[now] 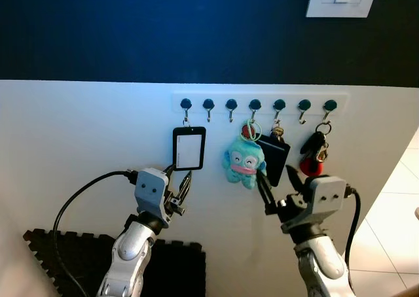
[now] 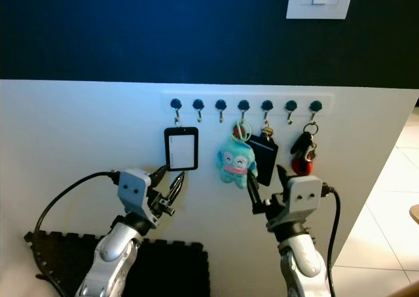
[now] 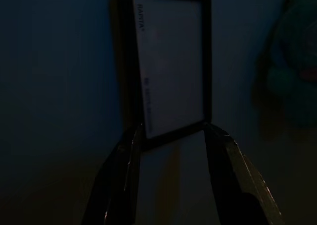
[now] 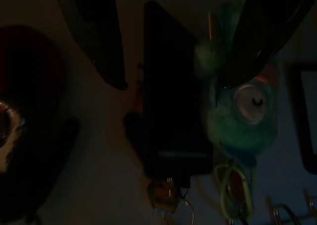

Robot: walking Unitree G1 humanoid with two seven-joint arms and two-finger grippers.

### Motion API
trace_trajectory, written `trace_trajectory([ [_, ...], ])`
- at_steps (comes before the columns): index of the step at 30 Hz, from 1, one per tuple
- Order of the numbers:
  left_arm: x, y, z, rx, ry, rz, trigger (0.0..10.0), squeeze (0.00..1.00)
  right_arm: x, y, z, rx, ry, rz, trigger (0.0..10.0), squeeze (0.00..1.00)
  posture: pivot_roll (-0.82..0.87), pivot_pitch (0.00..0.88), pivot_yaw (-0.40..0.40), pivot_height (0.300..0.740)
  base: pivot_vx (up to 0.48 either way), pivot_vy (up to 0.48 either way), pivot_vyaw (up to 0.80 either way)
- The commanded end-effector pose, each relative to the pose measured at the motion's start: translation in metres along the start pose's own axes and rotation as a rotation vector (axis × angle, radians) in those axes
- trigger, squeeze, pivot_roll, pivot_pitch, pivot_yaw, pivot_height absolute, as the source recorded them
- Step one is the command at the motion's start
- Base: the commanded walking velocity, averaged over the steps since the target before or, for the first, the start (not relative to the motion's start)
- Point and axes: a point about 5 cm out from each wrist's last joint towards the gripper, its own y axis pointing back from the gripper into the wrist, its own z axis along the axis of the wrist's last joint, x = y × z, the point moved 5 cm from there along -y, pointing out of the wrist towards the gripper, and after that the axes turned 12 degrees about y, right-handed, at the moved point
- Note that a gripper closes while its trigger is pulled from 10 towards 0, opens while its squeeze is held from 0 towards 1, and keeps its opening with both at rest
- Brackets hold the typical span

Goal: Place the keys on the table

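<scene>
On the hook rail [image 1: 258,103], badge [image 1: 188,148] hangs leftmost; rightward come plush [image 1: 243,163], wallet [image 1: 273,157], then keys [image 1: 315,152]. A mat [image 1: 171,267] lies below.

the keys [image 1: 315,152] hang on the last hook at the right end of the row of hooks on the white wall — a dark bunch on a ring, with a black fob, a bit of silver metal and a red round piece at the bottom. they hang straight down, just beside a black pouch, and nothing is holding them.
</scene>
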Motion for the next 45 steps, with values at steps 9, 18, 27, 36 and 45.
trace_trajectory([
  [9, 0.006, 0.002, -0.001, 0.011, -0.046, 0.0, 10.0, 0.0, 0.012, -0.006, -0.004, -0.002, -0.027, 0.074, 10.0, 0.0, 0.04, 0.065, 0.001, 0.74, 0.0, 0.0, 0.0],
  [18, -0.004, 0.004, -0.001, 0.011, -0.023, -0.054, 10.0, 0.0, 0.019, -0.008, -0.005, -0.007, -0.046, 0.105, 10.0, 0.0, 0.05, 0.068, -0.002, 0.74, 0.0, 0.0, 0.0],
  [27, -0.007, 0.006, -0.002, 0.012, -0.027, -0.067, 10.0, 0.0, 0.009, 0.004, 0.01, -0.066, -0.021, 0.024, 10.0, 0.0, 0.05, 0.07, -0.001, 0.74, 0.0, 0.0, 0.0],
  [36, -0.009, 0.006, -0.002, 0.013, 0.002, -0.078, 10.0, 0.0, 0.009, 0.012, 0.038, -0.163, 0.1, 0.078, 10.0, 0.0, 0.04, 0.079, 0.01, 0.74, 0.0, 0.0, 0.0],
  [45, -0.014, 0.005, -0.004, 0.015, 0.011, -0.093, 10.0, 0.0, 0.019, 0.018, 0.044, -0.169, 0.064, 0.095, 10.0, 0.0, 0.03, 0.077, 0.015, 0.74, 0.0, 0.0, 0.0],
])
